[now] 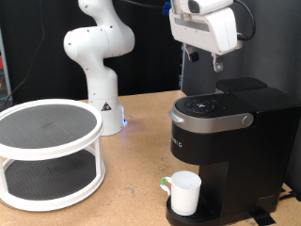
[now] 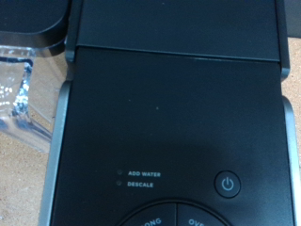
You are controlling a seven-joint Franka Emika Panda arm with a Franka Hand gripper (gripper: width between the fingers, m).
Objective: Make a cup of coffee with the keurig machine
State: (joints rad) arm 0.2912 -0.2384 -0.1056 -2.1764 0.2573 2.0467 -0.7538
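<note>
The keurig machine [image 1: 226, 141] stands at the exterior view's right, black and boxy, its silver-grey lid handle [image 1: 214, 120] down and the lid closed. The cup [image 1: 184, 192], a small white mug, stands on the machine's drip base under the brew head. My gripper [image 1: 218, 64] hangs above the back of the machine's top, well clear of it. The wrist view looks straight down on the machine's black top panel [image 2: 174, 113], with the power button [image 2: 229, 183] and the ADD WATER and DESCALE labels. No fingers show in the wrist view. No pod is in view.
A white two-tier round rack [image 1: 47, 151] stands at the exterior view's left on the wooden table [image 1: 132, 179]. The white arm base [image 1: 99, 66] stands behind it. A clear water tank [image 2: 19, 85] shows beside the machine in the wrist view.
</note>
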